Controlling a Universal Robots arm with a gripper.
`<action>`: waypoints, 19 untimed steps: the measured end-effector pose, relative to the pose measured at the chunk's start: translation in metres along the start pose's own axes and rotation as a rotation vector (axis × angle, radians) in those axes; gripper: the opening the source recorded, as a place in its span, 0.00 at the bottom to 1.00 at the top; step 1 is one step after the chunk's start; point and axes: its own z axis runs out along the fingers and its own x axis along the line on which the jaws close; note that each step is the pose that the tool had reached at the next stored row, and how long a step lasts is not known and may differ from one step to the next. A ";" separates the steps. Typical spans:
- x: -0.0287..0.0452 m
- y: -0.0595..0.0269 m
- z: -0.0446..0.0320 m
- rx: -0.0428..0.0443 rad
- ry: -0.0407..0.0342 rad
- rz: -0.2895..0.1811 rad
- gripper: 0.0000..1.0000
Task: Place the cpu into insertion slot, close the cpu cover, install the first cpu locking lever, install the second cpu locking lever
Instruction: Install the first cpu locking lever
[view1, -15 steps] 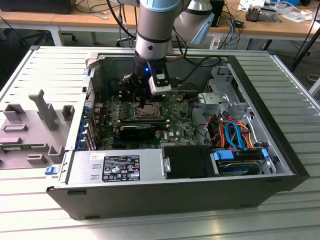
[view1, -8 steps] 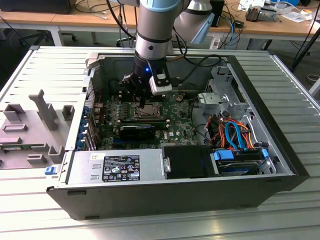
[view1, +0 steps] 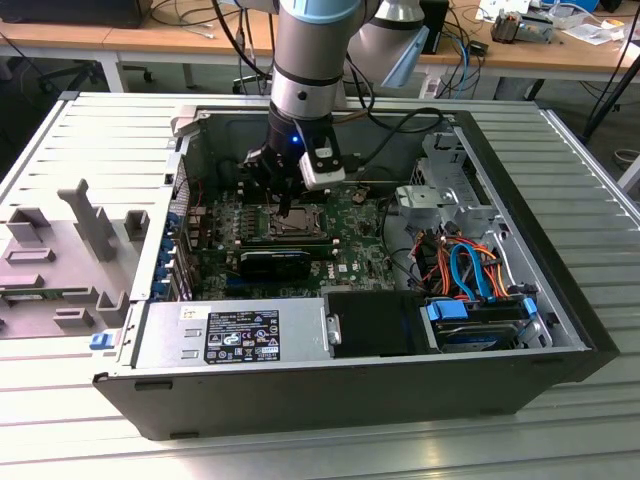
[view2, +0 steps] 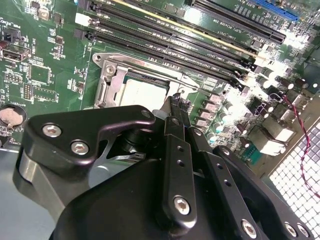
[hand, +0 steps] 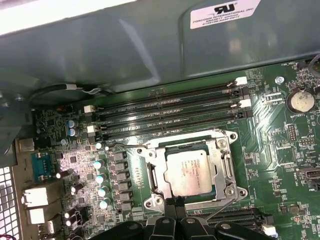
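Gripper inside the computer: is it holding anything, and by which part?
It is holding nothing. The gripper is at the rim of the socket; the chip lies in the socket, not held.

A ribbed metal table (view1: 90, 130) is seen in the exterior view; 1 open computer case (view1: 330, 390) is laid on it, and 1 grey fixture plate (view1: 50, 270) is set at the exterior view's left

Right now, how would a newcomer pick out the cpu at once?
Look into the open dark grey metal computer case at its green motherboard, just beside the row of long narrow black memory slots. There, inside a square silver metal frame, lies the cpu, a small flat square chip. Its dull silver-grey metal top sets it apart from the dark slots and green board around it.
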 end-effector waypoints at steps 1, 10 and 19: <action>0.0000 0.0000 0.0000 0.0002 -0.0001 -0.002 0.11; 0.0000 0.0000 0.0000 0.0026 -0.0005 -0.022 0.11; 0.0000 0.0000 0.0000 0.0049 -0.0009 -0.043 0.11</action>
